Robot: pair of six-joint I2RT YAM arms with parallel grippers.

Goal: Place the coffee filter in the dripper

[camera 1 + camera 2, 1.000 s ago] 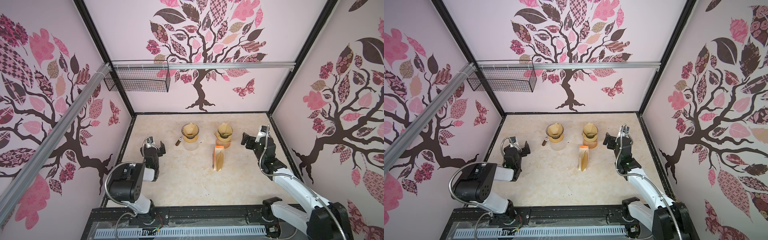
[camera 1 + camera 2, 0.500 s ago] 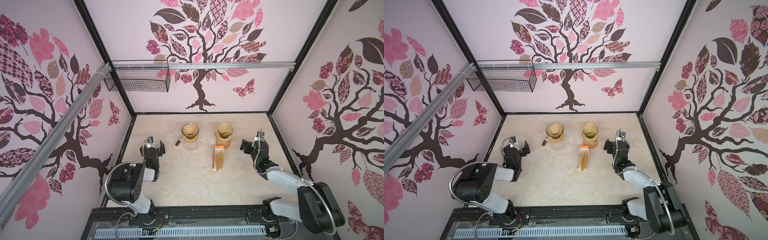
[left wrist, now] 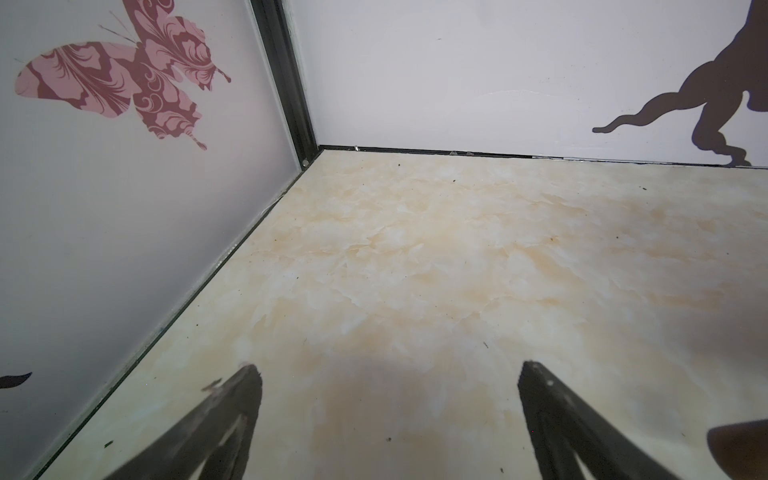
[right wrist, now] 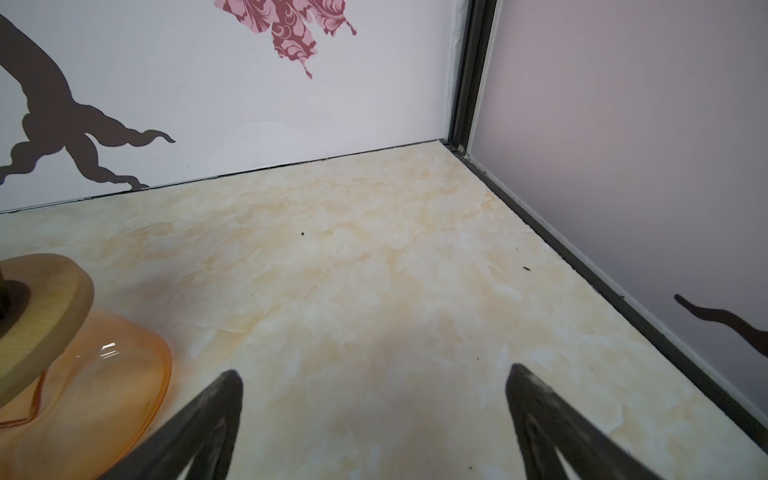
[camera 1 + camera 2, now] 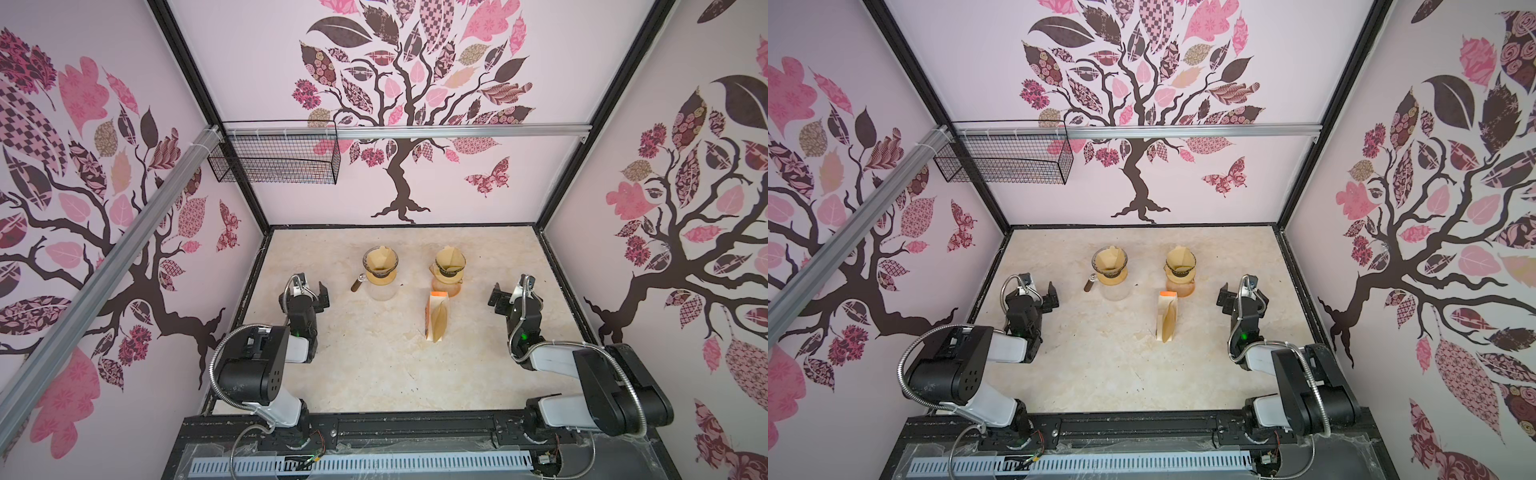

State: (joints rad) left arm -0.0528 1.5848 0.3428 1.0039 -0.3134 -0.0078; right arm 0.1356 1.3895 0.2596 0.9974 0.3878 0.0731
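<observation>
Left fingers and right fingers hung spread and empty; a careless reach could topple the filter pack standing by a dripper.

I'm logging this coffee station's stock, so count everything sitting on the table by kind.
Drippers: 2
Paper filters in the drippers: 2
Glass carafes: 2
Filter pack: 1
Total: 7

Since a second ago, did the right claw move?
Yes. In both top views the right gripper slid slightly toward the table's near edge, away from the orange carafe.
</observation>
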